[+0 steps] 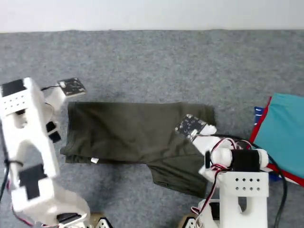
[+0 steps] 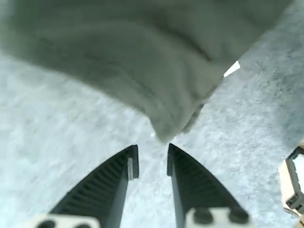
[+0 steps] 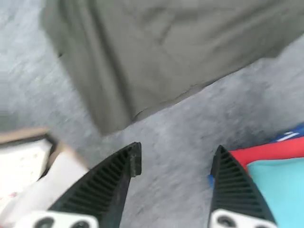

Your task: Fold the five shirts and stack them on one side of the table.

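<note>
High: two arms, one olive shirt lying partly folded in the middle of the table. One teal shirt at the right edge, red and blue layers under it.
Left wrist: left gripper narrowly parted, empty, tips just short of the olive shirt's corner.
Right wrist: right gripper spread wide, empty, over the table between both shirts.

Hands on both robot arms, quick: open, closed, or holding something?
Left hand: slightly open, empty, just short of the olive shirt.
Right hand: wide open, empty.
</note>
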You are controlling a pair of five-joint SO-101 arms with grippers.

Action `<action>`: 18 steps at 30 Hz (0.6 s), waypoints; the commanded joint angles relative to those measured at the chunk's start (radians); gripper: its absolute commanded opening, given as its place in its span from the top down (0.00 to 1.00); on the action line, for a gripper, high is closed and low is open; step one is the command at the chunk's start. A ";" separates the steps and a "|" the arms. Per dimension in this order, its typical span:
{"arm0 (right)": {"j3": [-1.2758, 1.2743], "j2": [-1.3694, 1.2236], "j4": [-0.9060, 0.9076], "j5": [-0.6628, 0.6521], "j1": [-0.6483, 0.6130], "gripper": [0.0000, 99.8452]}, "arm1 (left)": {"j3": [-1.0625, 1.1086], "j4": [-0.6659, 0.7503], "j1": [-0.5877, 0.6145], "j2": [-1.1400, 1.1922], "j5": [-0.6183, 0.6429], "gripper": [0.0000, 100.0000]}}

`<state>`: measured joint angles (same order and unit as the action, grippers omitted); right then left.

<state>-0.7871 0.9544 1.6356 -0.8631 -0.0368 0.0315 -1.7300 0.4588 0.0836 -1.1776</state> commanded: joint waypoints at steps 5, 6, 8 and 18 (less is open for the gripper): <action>0.005 -0.044 -0.206 0.141 -0.002 0.80 | 0.007 -0.023 -0.003 -0.318 0.026 0.95; 0.008 -0.071 -0.223 0.152 -0.002 0.82 | 0.007 -0.023 -0.014 -0.331 0.044 0.98; 0.012 -0.125 -0.257 0.183 -0.002 0.87 | 0.007 -0.023 -0.034 -0.339 0.104 0.98; 0.092 -0.503 -0.651 0.338 -0.018 0.98 | 0.369 0.230 -0.198 -0.336 0.453 0.98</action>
<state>-0.7825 0.5631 1.0664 -0.5439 -0.0368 0.2770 -1.6210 0.2854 -0.2156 -0.7894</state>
